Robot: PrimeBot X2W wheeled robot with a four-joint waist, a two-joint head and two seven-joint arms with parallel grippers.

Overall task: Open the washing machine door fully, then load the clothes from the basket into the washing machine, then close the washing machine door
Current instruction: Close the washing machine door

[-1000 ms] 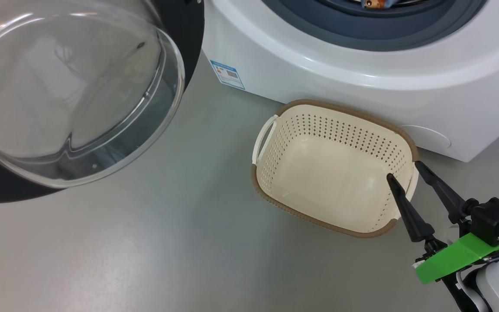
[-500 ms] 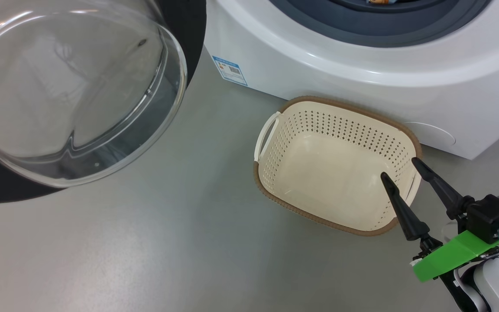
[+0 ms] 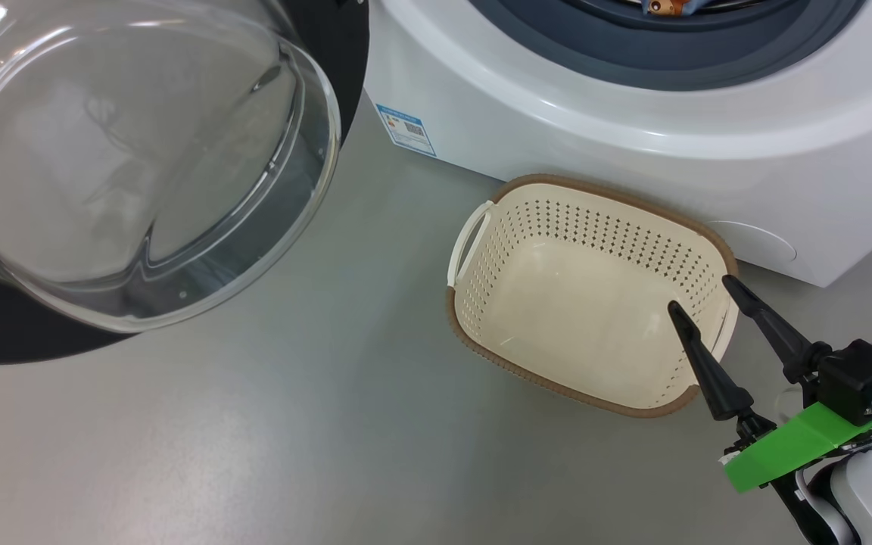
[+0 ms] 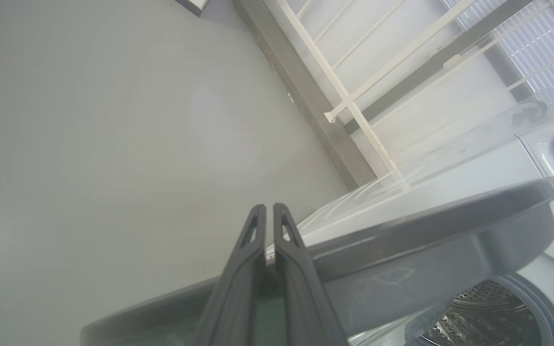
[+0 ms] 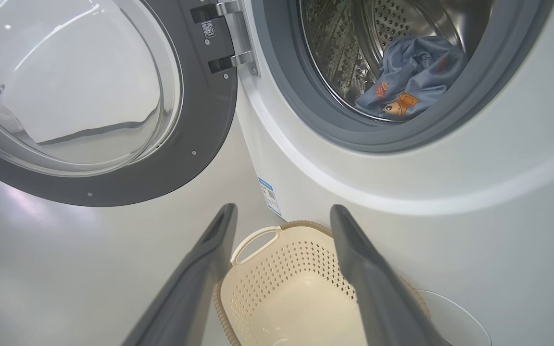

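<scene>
While the washing machine door (image 3: pixel 133 166) is standing swung wide open, its clear bowl-shaped window is bulging toward the head camera and its black rim is framing it at the 9 o'clock side of that view. In the right wrist view the door (image 5: pixel 89 96) is hanging from its hinge (image 5: pixel 231 33) at the 9 o'clock side of the drum opening. The clothes (image 5: pixel 411 77), blue fabric with orange figures, are lying bunched inside the steel drum (image 5: pixel 354 43), toward its 4 o'clock side. The washing machine (image 3: pixel 633 136) is occupying the 12 to 2 o'clock part of the head view, with a small blue label (image 3: pixel 408 130) sitting low on its front. The basket (image 3: pixel 557 386) is resting on the grey floor (image 3: pixel 292 424), just beside the machine's front at its 6 o'clock, and is holding no clothes. The right gripper (image 3: pixel 699 292) is hovering at the basket's 4 o'clock corner with its jaws spread wide and gripping nothing; one finger is showing over the basket's inside, the other outside its rim. The left gripper (image 4: pixel 268 206) is keeping its jaws pressed together, empty, and is pointing across the door's edge (image 4: pixel 402 240); whether it is touching the door cannot be told.
</scene>
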